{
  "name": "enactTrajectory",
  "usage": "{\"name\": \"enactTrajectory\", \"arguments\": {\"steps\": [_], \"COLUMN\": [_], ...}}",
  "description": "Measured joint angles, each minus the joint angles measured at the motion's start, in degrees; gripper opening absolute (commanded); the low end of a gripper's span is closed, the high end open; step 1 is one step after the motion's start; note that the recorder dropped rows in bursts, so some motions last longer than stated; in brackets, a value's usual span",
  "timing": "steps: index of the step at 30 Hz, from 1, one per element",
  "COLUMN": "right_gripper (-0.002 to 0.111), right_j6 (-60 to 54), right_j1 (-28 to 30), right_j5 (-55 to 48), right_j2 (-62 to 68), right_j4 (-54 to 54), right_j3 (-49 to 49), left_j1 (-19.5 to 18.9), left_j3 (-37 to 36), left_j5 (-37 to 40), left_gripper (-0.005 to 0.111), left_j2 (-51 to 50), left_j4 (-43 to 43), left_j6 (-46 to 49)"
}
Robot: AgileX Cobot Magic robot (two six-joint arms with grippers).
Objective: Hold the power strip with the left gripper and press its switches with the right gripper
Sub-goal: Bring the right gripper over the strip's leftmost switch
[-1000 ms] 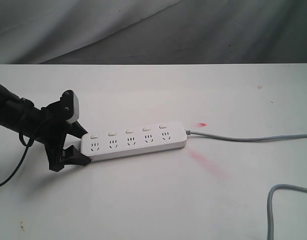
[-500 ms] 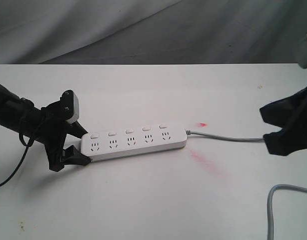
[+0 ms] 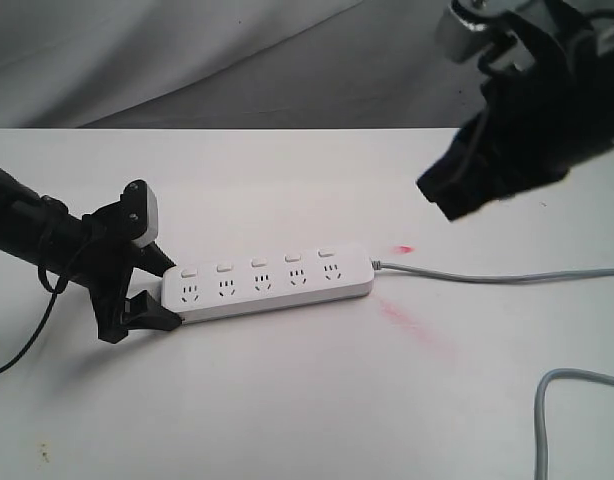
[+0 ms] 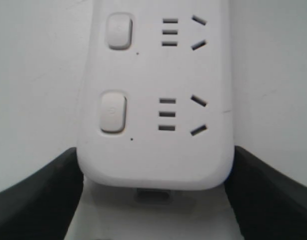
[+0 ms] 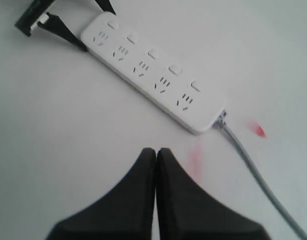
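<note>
The white power strip (image 3: 269, 283) lies flat on the table, its grey cord (image 3: 487, 277) running off to the right. Five small white switches (image 3: 257, 263) sit in a row along its far edge. My left gripper (image 3: 159, 290) is shut on the strip's left rounded end (image 4: 153, 170), one black finger on each long side. In the right wrist view the whole strip (image 5: 151, 70) shows ahead. My right gripper (image 3: 442, 198) hangs in the air above and right of the strip, fingers pressed together (image 5: 156, 152), holding nothing.
Red marks (image 3: 405, 249) stain the white table beside the cord end, with a fainter smear (image 3: 412, 325) nearer the front. A second loop of grey cord (image 3: 552, 405) lies at the front right. A grey cloth backdrop (image 3: 287, 60) hangs behind the table.
The right arm has come in from the right edge and sunk a little. The left gripper and the power strip have not moved.
</note>
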State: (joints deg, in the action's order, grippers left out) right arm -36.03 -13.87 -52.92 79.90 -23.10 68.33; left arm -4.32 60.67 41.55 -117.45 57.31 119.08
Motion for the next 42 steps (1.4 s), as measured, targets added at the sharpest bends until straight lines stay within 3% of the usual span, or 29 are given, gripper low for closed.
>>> {"name": "enactTrajectory", "arguments": {"steps": [9,26,42], "right_gripper": [0.0,0.0,0.0], "right_j6": [-16.93,-32.85,-35.14], "right_j1": [0.83,-3.52,-9.25], "right_j5": [-6.48,-1.8,-2.56], "right_j2": [15.08,30.3,51.17], "right_j4": [-8.52,-15.4,-15.54], "right_j3": [14.55,16.97,43.11], "left_j1": [0.0,0.0,0.0], "left_j3": [0.0,0.0,0.0], "left_j5": [0.0,0.0,0.0], "left_gripper": [0.054,0.054,0.054], "left_j2": [0.0,0.0,0.0], "left_j4": [0.0,0.0,0.0], "left_j6": [0.0,0.0,0.0]}}
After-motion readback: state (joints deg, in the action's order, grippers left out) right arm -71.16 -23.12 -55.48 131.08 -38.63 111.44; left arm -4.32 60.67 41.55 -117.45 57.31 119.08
